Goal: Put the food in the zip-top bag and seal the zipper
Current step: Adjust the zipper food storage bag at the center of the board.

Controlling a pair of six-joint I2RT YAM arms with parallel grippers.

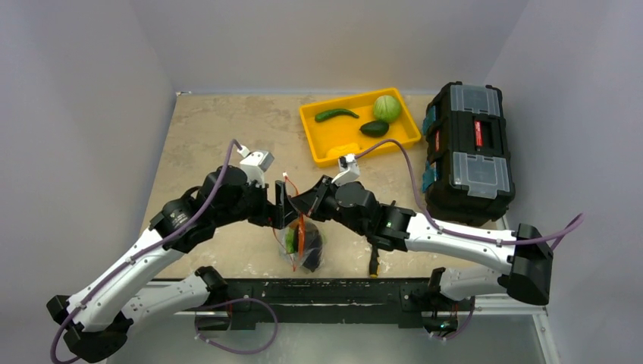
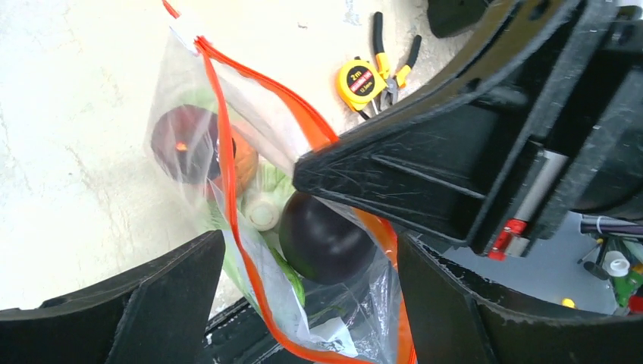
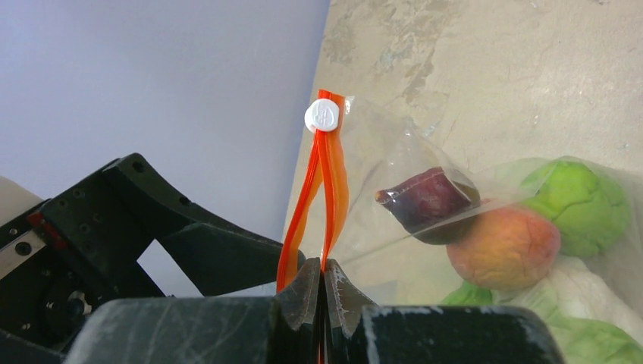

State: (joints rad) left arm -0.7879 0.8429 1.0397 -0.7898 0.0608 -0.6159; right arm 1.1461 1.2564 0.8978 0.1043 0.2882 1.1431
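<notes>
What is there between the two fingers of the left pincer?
The left wrist view shows, within the open left pincer, the clear crinkly plastic bag with its orange-red zipper strip and a round dark purple toy eggplant in it.

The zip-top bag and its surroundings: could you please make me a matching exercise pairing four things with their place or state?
Things: 1 left gripper; 2 right gripper; 3 green pepper; 4 tape measure.
States: A beside the pliers; B jaws shut on the zipper; C in the yellow tray; D jaws open, either side of the zip-top bag.
Pairs: 1-D; 2-B; 3-C; 4-A.
</notes>
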